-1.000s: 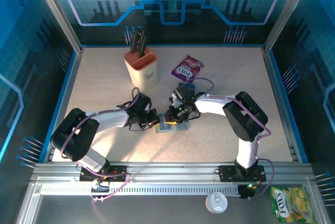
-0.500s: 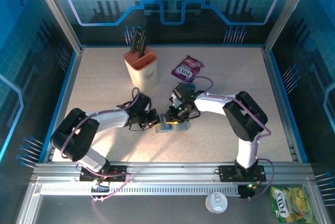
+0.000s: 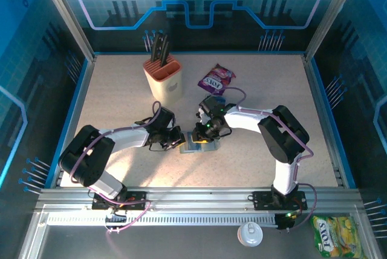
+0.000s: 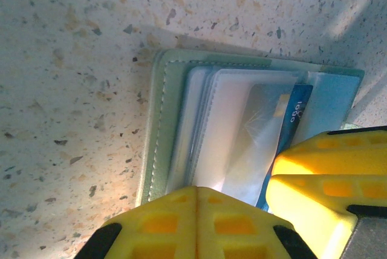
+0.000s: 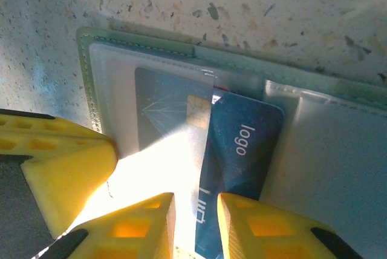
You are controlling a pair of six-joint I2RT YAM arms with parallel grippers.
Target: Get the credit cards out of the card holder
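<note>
Blue card (image 5: 239, 174), long axis toward right hand (image 5: 196, 226), between its part-open fingers; left hand (image 4: 266, 210), closed, pins card holder (image 4: 163, 150).

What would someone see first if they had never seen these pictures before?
First, probably the two white arms meeting at the middle of the speckled table, with the left gripper and the right gripper both down on the open card holder. Up close, a dark blue card marked "logo" sticks out between the right gripper's yellow fingers. Behind them stand an orange knife block and a purple snack packet.
</note>
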